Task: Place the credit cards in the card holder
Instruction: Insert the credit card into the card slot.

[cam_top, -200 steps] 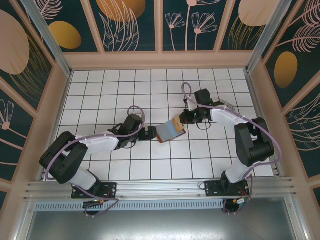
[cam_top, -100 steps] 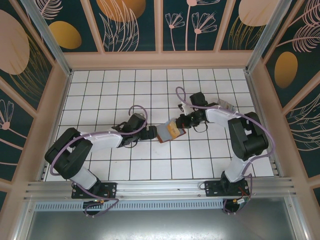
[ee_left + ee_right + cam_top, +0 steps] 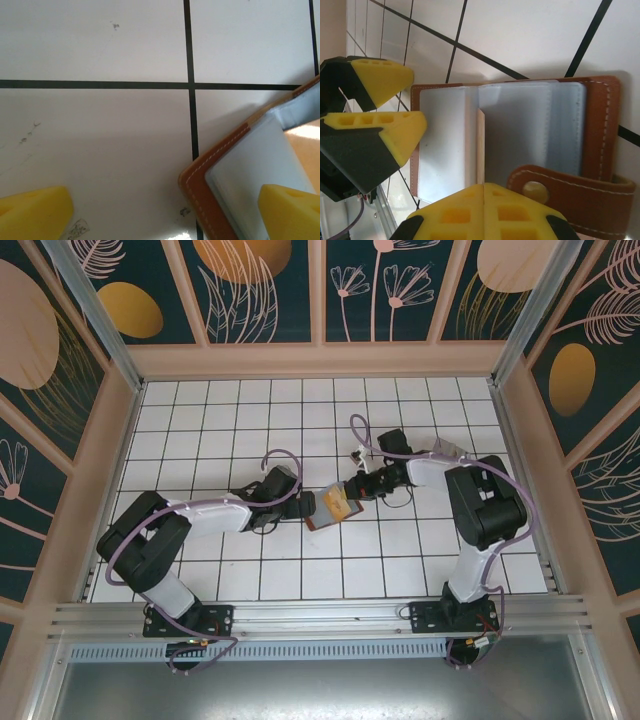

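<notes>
Left pincer (image 3: 162, 212) stands fully open and empty, low over the desk (image 3: 100, 140), one finger above a corner of the holder (image 3: 600, 115). Right pincer (image 3: 484, 212) is shut at the tab side; whether it nips an inner leaf we cannot tell. The holder lies open between them, long axis running pincer to pincer. Both arms reach inward, forearms low, equally near.
</notes>
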`<state>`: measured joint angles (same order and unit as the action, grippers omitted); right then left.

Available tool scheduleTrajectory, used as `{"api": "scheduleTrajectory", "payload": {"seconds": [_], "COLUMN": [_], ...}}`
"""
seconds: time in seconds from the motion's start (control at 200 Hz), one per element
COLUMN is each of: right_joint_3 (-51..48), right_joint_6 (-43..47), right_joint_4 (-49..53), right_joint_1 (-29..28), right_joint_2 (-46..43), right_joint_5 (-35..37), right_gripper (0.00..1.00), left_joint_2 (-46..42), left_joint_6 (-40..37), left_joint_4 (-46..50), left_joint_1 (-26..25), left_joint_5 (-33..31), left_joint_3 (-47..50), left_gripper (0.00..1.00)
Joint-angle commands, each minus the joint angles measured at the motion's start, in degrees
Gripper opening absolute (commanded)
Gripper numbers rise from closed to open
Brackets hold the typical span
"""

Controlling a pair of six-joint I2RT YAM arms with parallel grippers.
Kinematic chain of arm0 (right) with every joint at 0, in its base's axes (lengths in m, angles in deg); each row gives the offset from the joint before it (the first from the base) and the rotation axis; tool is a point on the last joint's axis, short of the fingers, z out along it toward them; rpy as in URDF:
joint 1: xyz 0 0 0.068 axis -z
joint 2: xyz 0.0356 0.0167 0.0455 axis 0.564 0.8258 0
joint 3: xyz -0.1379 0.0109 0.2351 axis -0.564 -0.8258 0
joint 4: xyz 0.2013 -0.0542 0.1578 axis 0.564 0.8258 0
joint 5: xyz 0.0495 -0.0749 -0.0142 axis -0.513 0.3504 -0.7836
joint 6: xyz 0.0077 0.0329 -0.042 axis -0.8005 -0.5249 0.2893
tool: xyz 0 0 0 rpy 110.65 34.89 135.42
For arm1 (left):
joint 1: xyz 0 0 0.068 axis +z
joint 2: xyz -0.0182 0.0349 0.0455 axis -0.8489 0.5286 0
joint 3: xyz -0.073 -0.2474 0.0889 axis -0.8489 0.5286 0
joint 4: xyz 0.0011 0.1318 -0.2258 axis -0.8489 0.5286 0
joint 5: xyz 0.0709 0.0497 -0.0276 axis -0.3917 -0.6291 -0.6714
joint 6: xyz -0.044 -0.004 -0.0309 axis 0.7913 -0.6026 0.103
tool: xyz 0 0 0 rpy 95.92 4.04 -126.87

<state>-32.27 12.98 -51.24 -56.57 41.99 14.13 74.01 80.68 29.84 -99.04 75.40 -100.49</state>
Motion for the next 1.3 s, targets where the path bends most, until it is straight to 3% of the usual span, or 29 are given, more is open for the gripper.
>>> {"api": "scheduleTrajectory", "payload": {"seconds": [0.0, 0.14, 0.345, 0.586, 0.746, 0.846, 1.016, 1.296], "right_joint_3": [-0.9, -0.5, 0.2, 0.3, 0.5, 1.2, 2.0, 0.5], "right_joint_6": [-0.6, -1.4, -3.2, -4.2, -4.4, -4.2, -4.2, -5.5], "right_joint_4": [-2.2, -2.8, -3.9, -4.0, -4.6, -4.2, -4.2, -5.7], "right_joint_1": [-0.2, -0.1, 0.0, 0.0, 0.1, 0.3, 0.3, 0.3], "right_joint_2": [1.3, 2.2, 2.7, 3.0, 3.2, 3.4, 3.7, 3.0], "right_joint_5": [-3.2, -4.6, -6.7, -5.0, -5.3, -5.6, -6.7, -6.7], "right_gripper": [0.0, 0.0, 0.0, 0.0, 0.0, 0.0, 0.0, 0.0], "left_joint_2": [3.9, 2.7, 2.2, -6.8, -10.3, -11.4, -11.5, -3.9], "left_joint_6": [-1.2, -1.4, -2.6, 0.9, 5.4, 6.7, 6.7, 3.1], "left_joint_4": [7.3, 6.7, 8.6, 5.9, -1.5, -6.0, -8.9, -5.5], "left_joint_1": [2.1, 2.8, 3.1, 3.5, 3.6, 3.5, 3.5, 3.6], "left_joint_5": [-10.6, -9.5, -9.5, 2.3, 16.8, 21.4, 23.4, 18.3], "left_joint_3": [1.0, 2.5, 3.0, 7.4, 12.2, 13.7, 13.7, 10.9], "left_gripper": [0.99, 0.98, 0.83, 0.89, 0.7, 0.62, 0.57, 0.38]}}
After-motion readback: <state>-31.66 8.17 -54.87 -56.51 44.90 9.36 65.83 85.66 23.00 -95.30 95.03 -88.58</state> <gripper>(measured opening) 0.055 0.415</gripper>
